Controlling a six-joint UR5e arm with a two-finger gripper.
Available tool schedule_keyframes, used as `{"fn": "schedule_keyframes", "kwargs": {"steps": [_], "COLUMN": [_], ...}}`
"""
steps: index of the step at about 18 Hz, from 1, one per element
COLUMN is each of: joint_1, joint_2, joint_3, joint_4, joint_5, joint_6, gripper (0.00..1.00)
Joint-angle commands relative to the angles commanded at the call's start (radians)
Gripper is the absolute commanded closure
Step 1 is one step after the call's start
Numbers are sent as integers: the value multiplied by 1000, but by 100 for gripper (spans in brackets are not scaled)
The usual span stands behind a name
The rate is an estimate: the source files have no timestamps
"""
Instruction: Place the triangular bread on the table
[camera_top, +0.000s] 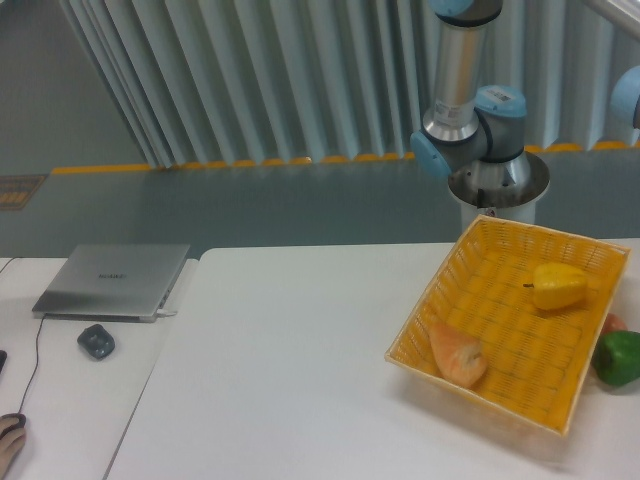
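Currently the triangular bread lies in the basket, near-left corner, long axis roughly along the near rim, well apart from the yellow pepper. Gripper out of frame, state unknown; only part of the arm shows, behind the basket. Table lies left.

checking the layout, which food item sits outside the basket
The green bell pepper, on the table beside the basket's right edge. The triangular bread and yellow bell pepper both lie inside the basket.
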Motion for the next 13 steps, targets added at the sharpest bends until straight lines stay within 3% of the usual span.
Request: {"fn": "schedule_keyframes", "kwargs": {"steps": [8,13], "joint_1": [-51,-48], "joint_2": [34,35], "joint_3": [-8,-49], "joint_4": [0,5], "joint_5": [-2,-72], "joint_6": [3,-40], "gripper": [0,0]}}
